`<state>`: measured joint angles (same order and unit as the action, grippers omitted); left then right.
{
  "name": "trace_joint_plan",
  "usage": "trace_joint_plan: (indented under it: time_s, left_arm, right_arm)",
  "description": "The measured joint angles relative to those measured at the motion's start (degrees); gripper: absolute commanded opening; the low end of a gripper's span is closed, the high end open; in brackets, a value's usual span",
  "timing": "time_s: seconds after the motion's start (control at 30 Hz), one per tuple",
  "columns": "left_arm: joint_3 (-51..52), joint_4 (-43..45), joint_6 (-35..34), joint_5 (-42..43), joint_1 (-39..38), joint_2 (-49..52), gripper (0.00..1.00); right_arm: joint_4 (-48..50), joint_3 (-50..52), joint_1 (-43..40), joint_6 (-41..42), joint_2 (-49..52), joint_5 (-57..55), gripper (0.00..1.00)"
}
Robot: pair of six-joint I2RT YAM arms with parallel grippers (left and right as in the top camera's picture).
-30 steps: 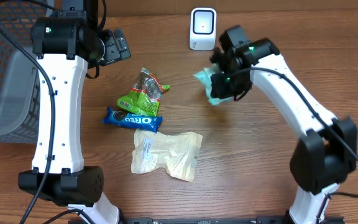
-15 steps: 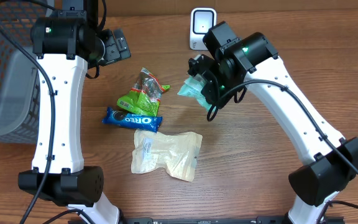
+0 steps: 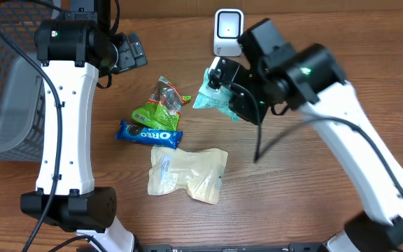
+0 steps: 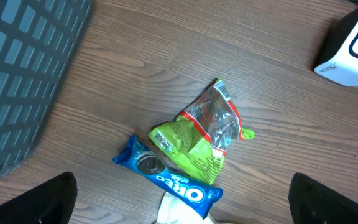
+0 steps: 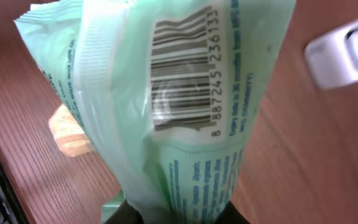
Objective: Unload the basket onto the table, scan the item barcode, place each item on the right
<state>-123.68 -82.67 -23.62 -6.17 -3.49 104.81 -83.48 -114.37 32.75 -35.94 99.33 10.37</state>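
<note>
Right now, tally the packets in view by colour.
Green: 2, the lime snack bag and the mint packet
Blue: 1, the Oreo pack
Cream: 1, the pouch
Total: 4

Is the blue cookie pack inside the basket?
No, the blue cookie pack lies on the table, outside the basket.
</note>
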Motion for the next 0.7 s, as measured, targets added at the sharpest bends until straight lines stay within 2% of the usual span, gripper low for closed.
trace_joint_plan:
  time_s: [0.27, 0.7]
  left_arm:
    - [0.0, 0.0, 0.0, 0.0, 0.0, 0.0, 1.00]
    - [0.0, 0.0, 0.0, 0.0, 0.0, 0.0, 1.00]
  right_arm:
    - [0.4, -0.9, 0.0, -6.7, -7.8, 5.1, 0.04]
    - [1.6, -1.0, 0.0, -9.1, -8.4, 6.4, 0.04]
